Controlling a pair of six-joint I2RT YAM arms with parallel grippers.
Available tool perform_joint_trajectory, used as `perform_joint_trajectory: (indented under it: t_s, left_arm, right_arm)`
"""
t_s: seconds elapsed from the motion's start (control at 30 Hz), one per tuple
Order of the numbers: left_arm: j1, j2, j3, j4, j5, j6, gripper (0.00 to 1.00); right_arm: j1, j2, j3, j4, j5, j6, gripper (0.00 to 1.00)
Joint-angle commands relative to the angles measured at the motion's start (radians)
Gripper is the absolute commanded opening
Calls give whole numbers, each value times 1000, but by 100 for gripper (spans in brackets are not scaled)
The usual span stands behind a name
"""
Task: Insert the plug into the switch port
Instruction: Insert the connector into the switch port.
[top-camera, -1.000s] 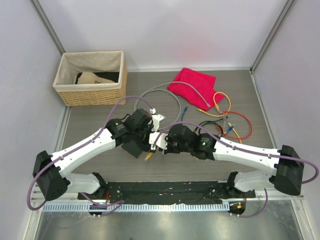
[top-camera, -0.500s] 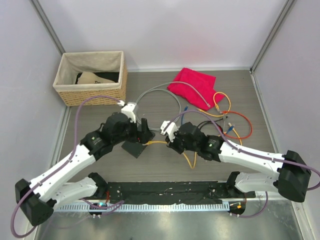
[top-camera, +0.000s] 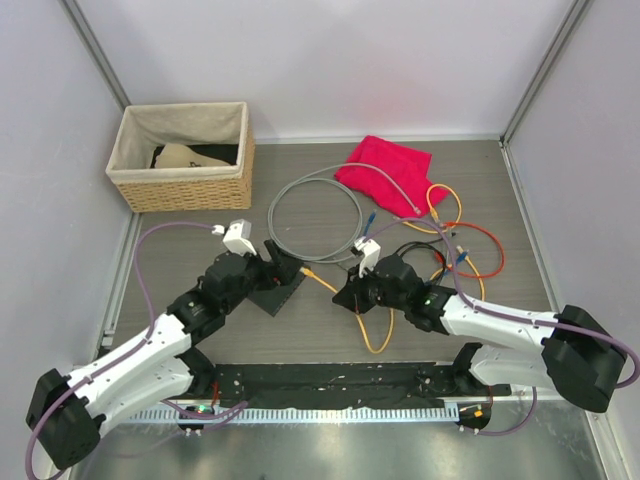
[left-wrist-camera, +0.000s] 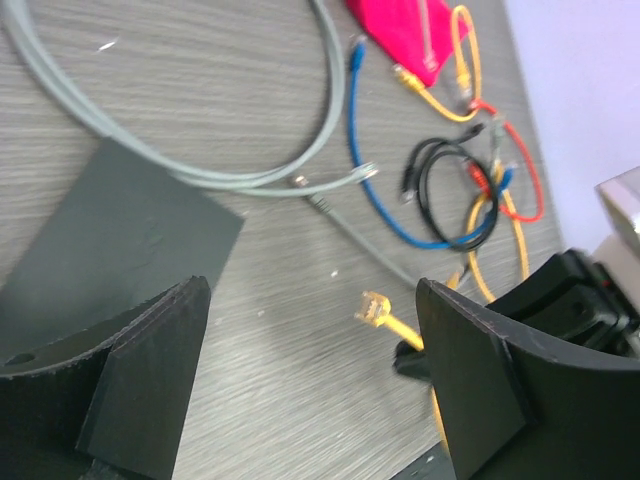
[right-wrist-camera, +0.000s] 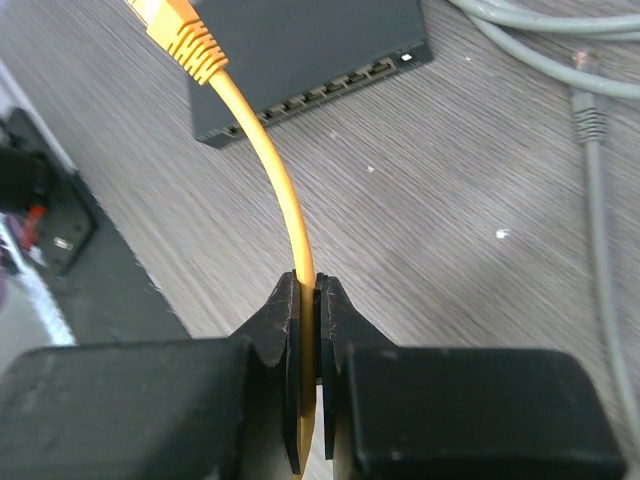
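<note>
Top external view, nearest things first: both arms reach in from the near edge of the table (top-camera: 500, 190) toward its middle. The right gripper (top-camera: 347, 294) has its jaws pinched tight on a yellow cable (top-camera: 376, 335), a little way behind the plug (top-camera: 307, 270), and the slack hangs back in a loop toward the near edge. From the right wrist the grip is plain: the two fingers (right-wrist-camera: 275, 330) press together with only the cable between them, and the cable arcs up and away to the plug. The switch (top-camera: 278, 292) lies flat just left of the table's middle, with its row of sockets facing the right gripper. The plug sits close beside that socket edge but apart from it, in no port; the left wrist view shows bare table between the two. The left gripper (top-camera: 278, 266) stands over the far side of the switch with its jaws spread wide and nothing between them. Whether a finger touches the switch I cannot tell. Further back a grey cable (top-camera: 271, 215) lies in a loose ring. To its right a blue cable (top-camera: 368, 222), a black cable (top-camera: 415, 250) and orange and red cables (top-camera: 497, 250) lie tangled toward the right edge. Beyond them a red cloth (top-camera: 385, 160) lies crumpled by the far edge, and a wicker basket (top-camera: 180, 188) fills the far left corner.
</note>
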Motion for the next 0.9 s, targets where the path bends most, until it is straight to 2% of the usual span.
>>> perform_joint_trajectory:
  t_s: [0.0,0.17,0.47,0.8,0.83,0.87]
  left_arm:
    - [5,44,-11,201,23,-61,87]
    - [5,110,-14,291,69,-73,81]
    - [3,119,-22,305,68,-106,48]
    - [3,158,-11,302,103,-133,21]
    - [3,161,-13,302,104,-135,11]
    - [3,161,-16,302,104,-138,6]
  right_arm:
    - [-3,-23,-20,154,-34,134,1]
    - [-3,-20,-35,182,-43,165,1]
    - [-3,-14,-63,216,-47,199,1]
    - [-3,9,-63,240,-63,208,1]
    - [-3,12,-61,242,-62,206,1]
    - [-3,15,-60,245,-66,208,1]
